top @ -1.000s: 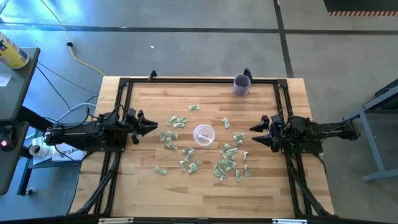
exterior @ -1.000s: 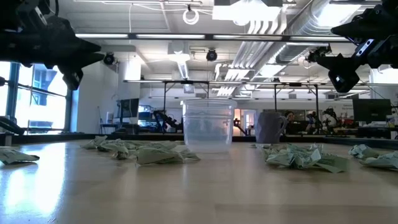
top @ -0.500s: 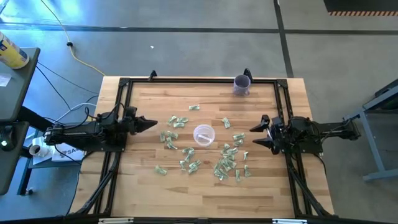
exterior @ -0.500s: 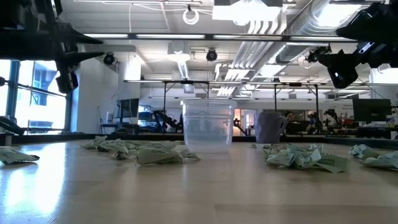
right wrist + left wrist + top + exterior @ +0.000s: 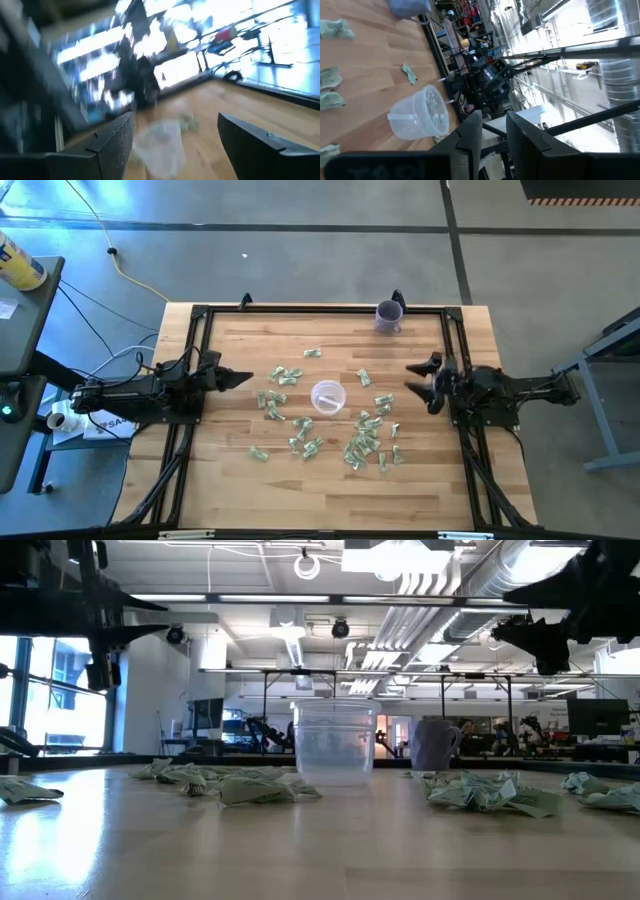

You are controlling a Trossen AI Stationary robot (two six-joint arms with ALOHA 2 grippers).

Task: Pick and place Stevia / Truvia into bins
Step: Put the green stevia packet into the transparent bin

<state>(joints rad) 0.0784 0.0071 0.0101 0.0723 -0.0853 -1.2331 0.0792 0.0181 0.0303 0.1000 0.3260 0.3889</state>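
Now, left gripper (image 5: 240, 379): fingers nearly together with a narrow gap, holding nothing; raised off the table at its left side, pointing toward the middle.
Right gripper (image 5: 420, 377): fingers (image 5: 260, 145) spread wide, empty; raised at the right side of the table, facing the middle.
Left wrist view: own two fingers (image 5: 470, 137) close together, aimed past the cup (image 5: 417, 112), with the other arm visible beyond it.
Cup (image 5: 327, 396): clear, whitish rim, upright near the table's centre, between the two grippers and well apart from both.
Sachets (image 5: 365, 440): pale green and white, crumpled, lying on the wooden table (image 5: 230, 460); one cluster left of the cup (image 5: 275, 395), a denser one to its right and front, a few singles farther back (image 5: 313, 353).
Cup contents: cannot tell.
Purple mug (image 5: 388, 316): at the far edge of the table, apart from the sachets.
Low view: cup (image 5: 335, 745) standing behind sachet heaps (image 5: 485, 792), mug (image 5: 435, 745) farther back.
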